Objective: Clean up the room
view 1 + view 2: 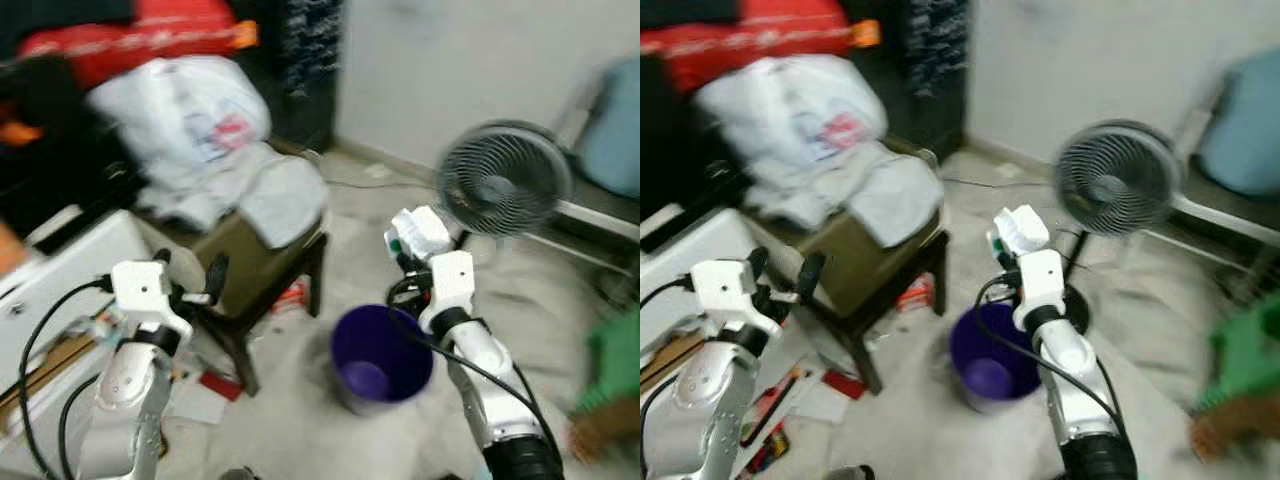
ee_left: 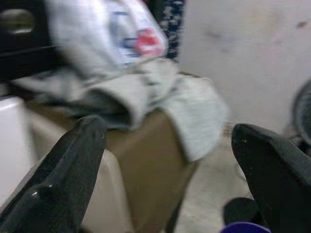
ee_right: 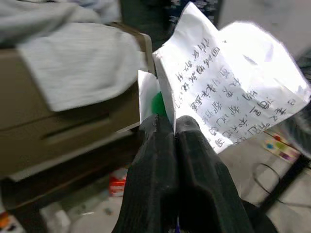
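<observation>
My right gripper (image 3: 172,128) is shut on a folded white paper (image 3: 228,92) with handwritten text and a green spot; in the head views the paper (image 1: 420,233) is held up above the rim of a purple bucket (image 1: 380,360) standing on the floor. My left gripper (image 1: 190,285) is open with nothing between its fingers (image 2: 73,165), raised beside a brown stool (image 1: 255,265). The stool carries grey clothes (image 1: 270,195) and a white plastic bag (image 1: 190,115).
A standing fan (image 1: 503,180) is just right of the right arm. Paper scraps and red packets (image 1: 215,385) litter the floor under the stool. A white cabinet (image 1: 60,265) is at the left, dark shelves behind, and something green (image 1: 610,360) at the right edge.
</observation>
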Controlling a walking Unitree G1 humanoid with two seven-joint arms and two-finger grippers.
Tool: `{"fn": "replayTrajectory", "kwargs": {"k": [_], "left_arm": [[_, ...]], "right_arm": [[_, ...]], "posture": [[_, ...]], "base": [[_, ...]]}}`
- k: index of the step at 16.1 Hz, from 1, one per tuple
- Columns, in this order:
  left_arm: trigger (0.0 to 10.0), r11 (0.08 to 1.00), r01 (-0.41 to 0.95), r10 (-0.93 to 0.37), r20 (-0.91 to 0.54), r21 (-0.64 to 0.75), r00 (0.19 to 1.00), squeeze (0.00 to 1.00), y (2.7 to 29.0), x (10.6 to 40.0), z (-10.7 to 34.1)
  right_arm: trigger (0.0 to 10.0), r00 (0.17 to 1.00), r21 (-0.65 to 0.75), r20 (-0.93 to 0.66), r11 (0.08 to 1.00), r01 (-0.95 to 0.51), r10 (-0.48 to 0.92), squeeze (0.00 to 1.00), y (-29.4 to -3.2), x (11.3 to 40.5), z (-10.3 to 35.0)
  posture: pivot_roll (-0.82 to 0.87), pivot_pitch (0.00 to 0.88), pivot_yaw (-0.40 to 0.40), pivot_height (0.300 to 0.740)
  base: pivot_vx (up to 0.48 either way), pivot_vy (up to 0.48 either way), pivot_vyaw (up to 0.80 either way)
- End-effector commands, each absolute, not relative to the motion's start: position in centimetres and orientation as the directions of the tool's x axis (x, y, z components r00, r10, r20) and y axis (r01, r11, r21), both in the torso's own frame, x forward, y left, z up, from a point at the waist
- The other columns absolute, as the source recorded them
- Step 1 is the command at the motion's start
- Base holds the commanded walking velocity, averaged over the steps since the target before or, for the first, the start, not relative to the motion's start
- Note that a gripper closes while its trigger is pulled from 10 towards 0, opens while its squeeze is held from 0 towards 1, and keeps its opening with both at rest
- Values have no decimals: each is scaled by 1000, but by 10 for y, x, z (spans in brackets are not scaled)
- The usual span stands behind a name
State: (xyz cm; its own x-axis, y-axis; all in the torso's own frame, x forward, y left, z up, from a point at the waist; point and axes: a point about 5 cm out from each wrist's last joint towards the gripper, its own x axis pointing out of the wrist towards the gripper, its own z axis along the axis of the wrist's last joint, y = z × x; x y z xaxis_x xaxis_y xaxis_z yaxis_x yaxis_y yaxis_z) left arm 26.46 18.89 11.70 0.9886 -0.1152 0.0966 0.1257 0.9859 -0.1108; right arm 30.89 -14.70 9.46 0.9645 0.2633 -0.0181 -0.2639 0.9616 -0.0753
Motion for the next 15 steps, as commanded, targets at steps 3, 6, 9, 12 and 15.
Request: {"fn": "replayTrajectory", "kwargs": {"k": [3,6,9,12,15], "left_arm": [[10000,980,166,-155,102,-109,983,0,184,265,119],[10000,979,173,-162,104,-111,981,0,184,265,119],[10000,978,175,-164,106,-112,981,0,184,265,119],[10000,978,176,-164,110,-112,980,0,184,266,120],[10000,978,174,-162,110,-111,981,0,184,266,120]], "right_arm": [[10000,971,-84,-22,967,-240,239,0,-153,310,94],[10000,972,-75,-29,969,-234,233,0,-153,310,93],[10000,973,-70,-33,971,-229,227,0,-154,311,92],[10000,974,-70,-33,972,-225,223,0,-154,313,93],[10000,975,-67,-36,973,-221,219,0,-154,313,92]], "posture": [[11,71,-20,740],[11,73,-19,740],[10,72,-18,740],[10,73,-19,740],[9,73,-19,740]], "base": [[0,0,0],[0,0,0],[0,0,-298],[254,0,-152],[259,0,-283]]}}
